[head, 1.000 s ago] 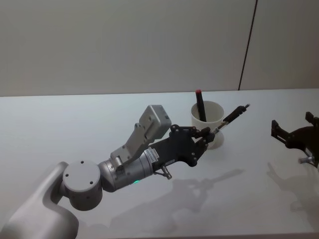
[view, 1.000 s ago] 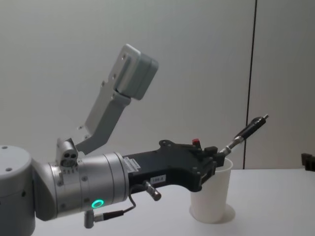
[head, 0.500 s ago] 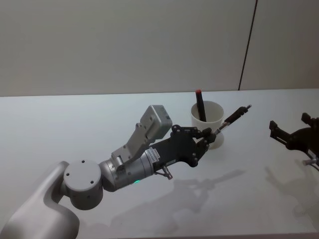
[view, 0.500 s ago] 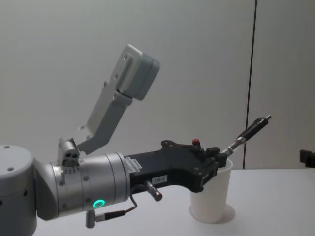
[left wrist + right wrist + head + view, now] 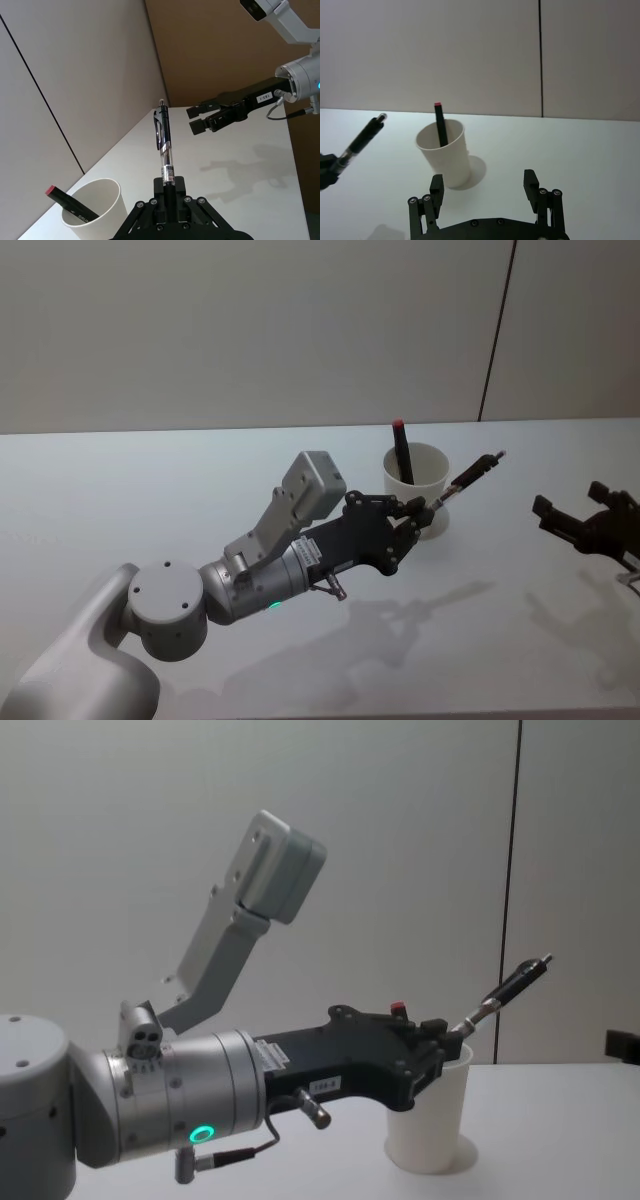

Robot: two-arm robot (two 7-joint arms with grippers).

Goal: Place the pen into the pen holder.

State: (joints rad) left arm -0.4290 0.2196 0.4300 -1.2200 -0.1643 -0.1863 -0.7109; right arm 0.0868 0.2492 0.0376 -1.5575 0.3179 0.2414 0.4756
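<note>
While the right claw (image 5: 568, 500) hangs open, the left claw (image 5: 420, 512) — stretched beside the pen holder (image 5: 420, 475) — pinches the pen (image 5: 468, 477) tilted upward.

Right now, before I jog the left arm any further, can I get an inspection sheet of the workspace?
Surface: white table, bare around the cup.
Job's things: pen held by one end, tilted up and to the right of the pen holder, not yet inside; the holder stands upright.
Clutter: one red-capped pen already leaning in the holder; nothing else seen.
Grippers: left gripper at the holder's near side, jaws shut on the pen; right gripper off to the right over the table, jaws open and empty.
Cables: short cable looped under the left wrist, away from the cup.
Surroundings: plain wall with one dark vertical seam.
</note>
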